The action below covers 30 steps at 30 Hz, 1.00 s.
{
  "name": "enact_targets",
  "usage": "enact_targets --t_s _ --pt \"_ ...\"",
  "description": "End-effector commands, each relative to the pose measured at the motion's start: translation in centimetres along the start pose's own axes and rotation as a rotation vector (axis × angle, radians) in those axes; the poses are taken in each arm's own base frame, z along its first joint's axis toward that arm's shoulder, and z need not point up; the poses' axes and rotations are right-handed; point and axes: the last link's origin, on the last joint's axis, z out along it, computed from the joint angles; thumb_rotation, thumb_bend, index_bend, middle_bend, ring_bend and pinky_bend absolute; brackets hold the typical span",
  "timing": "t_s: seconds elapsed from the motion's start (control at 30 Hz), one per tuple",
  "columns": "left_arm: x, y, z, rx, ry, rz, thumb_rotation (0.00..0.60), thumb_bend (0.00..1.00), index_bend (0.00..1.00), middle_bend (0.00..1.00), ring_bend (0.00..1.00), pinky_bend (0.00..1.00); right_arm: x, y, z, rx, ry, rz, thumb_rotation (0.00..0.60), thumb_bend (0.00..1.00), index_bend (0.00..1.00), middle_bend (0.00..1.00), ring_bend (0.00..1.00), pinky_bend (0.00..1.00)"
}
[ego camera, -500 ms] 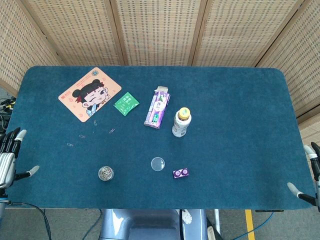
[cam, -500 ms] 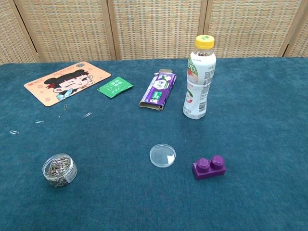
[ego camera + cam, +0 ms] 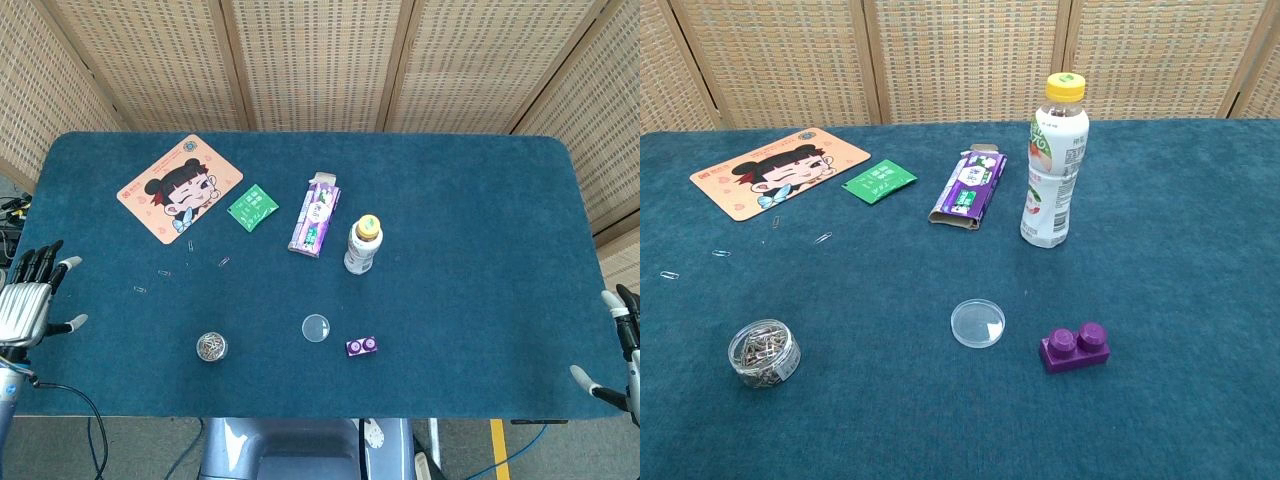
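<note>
In the head view, the left robot hand (image 3: 28,300) is seen at the left edge of the table (image 3: 470,230), empty, with its fingers spread apart; its arm is cut off by the frame edge. The right robot hand (image 3: 618,345) is cut off by the right frame edge, so that only a few spread fingers are shown over the table's right rim, with nothing held. Nearest to the left robot hand, loose paper clips (image 3: 140,289) are scattered on the cloth, too small to be made out well, and a round tub of clips (image 3: 211,347) is placed further in. A clear lid (image 3: 316,327) and a purple brick (image 3: 361,346) are set near the front middle, with a bottle (image 3: 363,244) standing upright behind them beside a purple carton (image 3: 316,216). A green sachet (image 3: 252,207) and a cartoon mat (image 3: 180,187) are laid at the back left.

In the chest view, neither robot hand is shown. The tub of clips (image 3: 764,352), lid (image 3: 977,323), brick (image 3: 1075,347) and bottle (image 3: 1055,174) are seen close up.

Compared with the earlier frame, the left robot hand is found further in over the table edge, and the right robot hand practically unmoved; the objects are unchanged.
</note>
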Motion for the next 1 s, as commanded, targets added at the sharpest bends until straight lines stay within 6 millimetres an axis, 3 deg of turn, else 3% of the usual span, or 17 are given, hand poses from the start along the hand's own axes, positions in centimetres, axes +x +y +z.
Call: enact_targets --t_s 0.03,0.23,1.0 --pt "-2.9 0.2 5.3 -0.062 -0.091 0.029 0.6 0.2 0.4 0.0 0.0 0.0 0.0 -0.1 -0.1 -0.004 0.003 -0.001 0.6 0.0 0.04 0.0 0.0 0.0" --pt "-5.0 0.4 7.7 -0.102 -0.197 0.08 0.6 0.25 0.44 0.0 0.0 0.0 -0.4 -0.1 0.2 -0.012 -0.009 -0.01 0.6 0.0 0.04 0.0 0.0 0.0" --pt "-7.7 2.5 9.5 -0.151 -0.276 0.192 0.6 0.35 0.49 0.0 0.0 0.0 -0.7 -0.3 0.2 -0.003 -0.033 -0.01 0.6 0.0 0.04 0.0 0.0 0.0"
